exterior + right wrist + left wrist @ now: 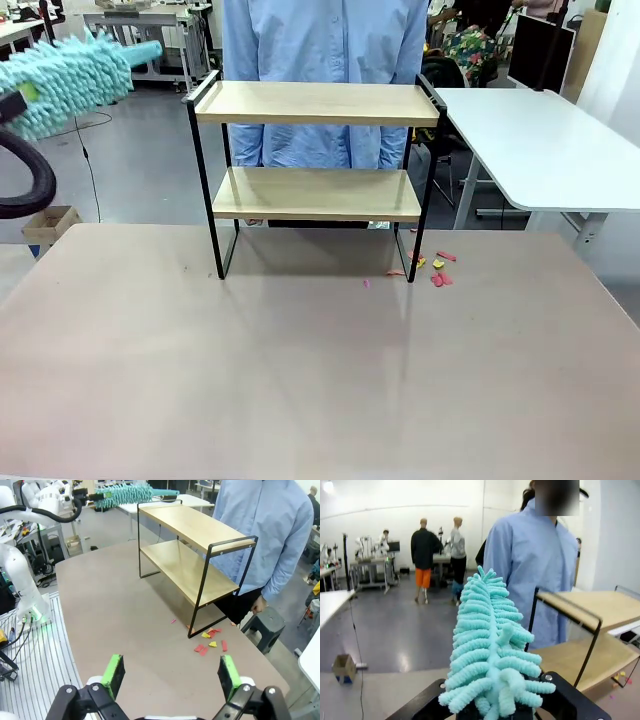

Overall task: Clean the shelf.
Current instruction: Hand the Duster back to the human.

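Observation:
The shelf (315, 105) stands at the far middle of the brown table, two light wooden boards in a thin black frame. Both boards look bare. My left gripper (14, 101) is up at the left edge, shut on the head of a fluffy turquoise duster (70, 68). The duster's handle hangs in the air left of the top board, apart from it. In the left wrist view the duster (490, 650) rises from my left gripper (492, 711), with the shelf (590, 605) to the right. My right gripper (170, 675) is open and holds nothing above the table, facing the shelf (192, 527).
Small red and yellow scraps (435, 268) lie on the table by the shelf's right foot. A person in a light blue shirt (325, 40) stands right behind the shelf. A white table (540, 140) is at the right and a grey stool (265, 630) stands beyond the table's edge.

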Robot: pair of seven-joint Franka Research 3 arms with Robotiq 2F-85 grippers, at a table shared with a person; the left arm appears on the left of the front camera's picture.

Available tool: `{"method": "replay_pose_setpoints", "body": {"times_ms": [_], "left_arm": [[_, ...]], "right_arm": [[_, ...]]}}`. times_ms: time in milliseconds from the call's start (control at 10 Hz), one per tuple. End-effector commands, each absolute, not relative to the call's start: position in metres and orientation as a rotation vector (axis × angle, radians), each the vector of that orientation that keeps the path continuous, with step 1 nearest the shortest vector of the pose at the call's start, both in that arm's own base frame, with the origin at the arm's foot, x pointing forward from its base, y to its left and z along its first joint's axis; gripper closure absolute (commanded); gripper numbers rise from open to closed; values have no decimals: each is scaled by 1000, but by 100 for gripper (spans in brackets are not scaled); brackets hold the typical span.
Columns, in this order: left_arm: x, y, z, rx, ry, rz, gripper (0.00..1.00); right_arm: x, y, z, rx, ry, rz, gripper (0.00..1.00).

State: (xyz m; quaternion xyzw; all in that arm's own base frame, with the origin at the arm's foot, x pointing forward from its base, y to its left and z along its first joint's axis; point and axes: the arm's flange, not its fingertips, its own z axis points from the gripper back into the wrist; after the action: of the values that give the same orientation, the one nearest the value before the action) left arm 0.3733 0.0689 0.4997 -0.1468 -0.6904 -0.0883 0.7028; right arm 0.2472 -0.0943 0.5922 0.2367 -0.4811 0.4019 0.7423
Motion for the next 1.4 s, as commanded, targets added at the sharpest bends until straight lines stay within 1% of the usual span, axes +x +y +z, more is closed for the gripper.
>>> {"method": "replay_pose_setpoints", "body": {"times_ms": [0, 200, 300, 400, 1300], "left_arm": [[366, 61, 450, -318, -1486, -152, 82], [362, 48, 420, -340, -1437, -140, 82], [358, 42, 418, -316, -1480, -156, 82], [393, 60, 440, -353, -1415, -147, 82], [393, 60, 440, -353, -1415, -147, 82]], "right_arm": [[247, -95, 593, 515, -1059, 890, 0], [247, -95, 593, 515, -1059, 890, 0], [247, -95, 593, 515, -1059, 890, 0], [247, -95, 593, 515, -1059, 890, 0], [247, -95, 593, 515, -1059, 890, 0]]}}
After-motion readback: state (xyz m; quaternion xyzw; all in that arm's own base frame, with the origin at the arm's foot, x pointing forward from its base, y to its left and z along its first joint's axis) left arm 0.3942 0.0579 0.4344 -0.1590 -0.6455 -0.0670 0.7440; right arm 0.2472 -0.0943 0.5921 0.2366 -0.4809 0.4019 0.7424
